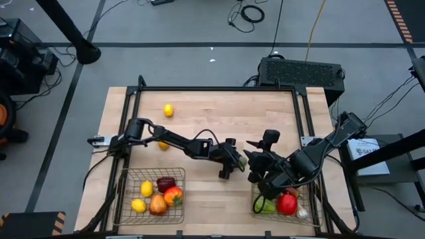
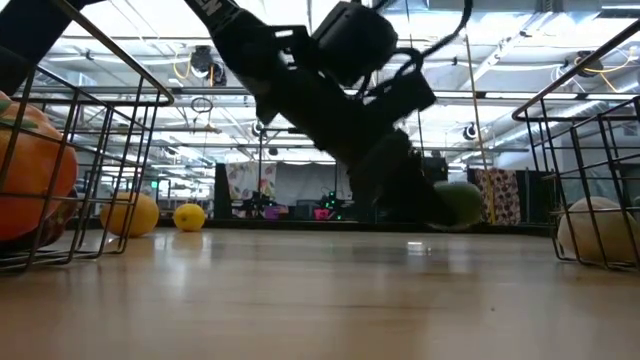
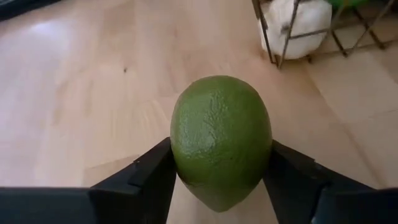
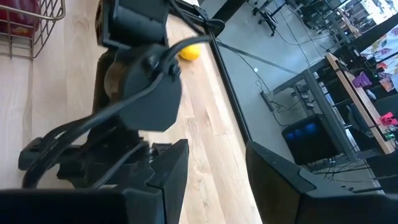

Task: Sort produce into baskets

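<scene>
I have the left hand (image 1: 232, 162) out over the middle of the tabletop (image 1: 212, 113), and my left wrist camera shows its two fingers (image 3: 152, 177) pressed against either side of a green lime (image 3: 221, 140), so the hand is grasping the lime. The lime sits low, close to the wood, between the two baskets; in the low view I see it as a green round shape (image 2: 458, 203) under the dark arm.

The right hand (image 1: 255, 174) hangs just beside the left one, by the far left corner of the right basket (image 1: 312, 211). From its wrist camera I see its fingers (image 4: 171, 171) standing apart with only bare wood between them, so this hand is released and holds nothing.

The right basket holds a red apple (image 1: 287, 204), something green (image 1: 267, 206) and a white garlic bulb (image 1: 303, 212); the left wrist camera catches that bulb (image 3: 298, 22) behind the wire.

The left basket (image 1: 129, 199) at the near left edge carries two lemons (image 1: 147, 188), a dark red piece (image 1: 166, 182), an orange-red fruit (image 1: 173, 195) and a tan one (image 1: 157, 205).

Two more pieces lie loose on the far left part of the tabletop: a yellow lemon (image 1: 169, 110) well apart from both baskets, and an orange piece (image 1: 163, 145) partly hidden by the left arm.
</scene>
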You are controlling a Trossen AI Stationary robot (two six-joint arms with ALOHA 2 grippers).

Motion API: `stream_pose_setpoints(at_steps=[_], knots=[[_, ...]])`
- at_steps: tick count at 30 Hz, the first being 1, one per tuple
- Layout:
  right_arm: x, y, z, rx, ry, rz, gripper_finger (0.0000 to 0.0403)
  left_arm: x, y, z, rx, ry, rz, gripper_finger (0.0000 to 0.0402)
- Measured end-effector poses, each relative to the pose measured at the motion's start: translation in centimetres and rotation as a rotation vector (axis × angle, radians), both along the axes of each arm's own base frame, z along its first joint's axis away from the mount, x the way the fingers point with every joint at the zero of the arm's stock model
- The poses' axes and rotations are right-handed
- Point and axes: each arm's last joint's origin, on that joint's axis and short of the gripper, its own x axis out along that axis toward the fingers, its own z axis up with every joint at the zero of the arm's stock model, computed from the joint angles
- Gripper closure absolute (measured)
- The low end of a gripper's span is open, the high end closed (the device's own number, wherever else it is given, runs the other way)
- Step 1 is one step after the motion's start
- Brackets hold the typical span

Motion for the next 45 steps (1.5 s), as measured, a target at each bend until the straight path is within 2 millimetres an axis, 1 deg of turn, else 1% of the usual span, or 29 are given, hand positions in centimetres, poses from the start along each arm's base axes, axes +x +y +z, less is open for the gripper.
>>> stream_pose_setpoints(at_steps=[3,5,7,10,13,16,19,22,26,28,31,34,39,42,45], knots=[[0.0,0.0,0.0,0.003,-0.002,-0.004,0.0250,-0.3,-0.1,1.3,0.003,0.003,0.004,0.0189],[-0.1,0.0,0.0,0.004,-0.001,-0.004,0.0250,-1.0,-0.2,2.7,0.004,0.029,0.007,0.0189],[-0.1,0.0,0.0,0.005,-0.002,-0.004,0.0250,-1.9,-0.4,4.5,0.008,0.058,0.010,0.0189],[-0.1,0.0,0.0,0.005,-0.001,-0.004,0.0250,-3.9,-0.7,7.5,-0.002,0.128,0.043,0.0190],[-0.1,0.0,0.0,0.002,0.001,-0.003,0.0250,-6.5,-1.2,10.3,-0.052,0.221,0.086,0.0190],[0.0,-0.1,0.0,-0.009,0.008,0.001,0.0250,-9.6,-2.5,12.9,-0.104,0.309,0.119,0.0190],[0.1,-0.4,0.0,-0.023,0.017,-0.004,0.0250,-12.9,-4.3,14.8,-0.151,0.404,0.145,0.0190],[0.3,-0.6,0.0,-0.027,0.021,-0.011,0.0250,-16.3,-6.4,16.1,-0.181,0.507,0.197,0.0191],[0.5,-1.0,0.0,-0.027,0.021,-0.023,0.0250,-20.8,-9.2,16.9,-0.192,0.641,0.309,0.0191],[0.6,-1.1,0.0,-0.022,0.014,-0.031,0.0250,-22.6,-10.5,17.0,-0.195,0.690,0.360,0.0191],[0.9,-1.3,0.1,-0.007,-0.008,-0.041,0.0250,-24.9,-12.7,16.8,-0.190,0.736,0.402,0.0191],[1.2,-1.4,0.2,0.010,-0.033,-0.047,0.0250,-26.8,-14.4,16.0,-0.208,0.755,0.447,0.0189],[1.7,-1.2,0.4,0.044,-0.083,-0.050,0.0250,-29.9,-16.2,14.8,-0.232,0.831,0.570,0.0154],[2.0,-1.1,0.6,0.069,-0.123,-0.050,0.0250,-31.8,-16.6,14.2,-0.203,0.879,0.638,0.0128],[2.6,-1.1,0.6,0.093,-0.165,-0.061,0.0250,-32.8,-16.8,14.0,-0.180,0.887,0.668,0.0109]])
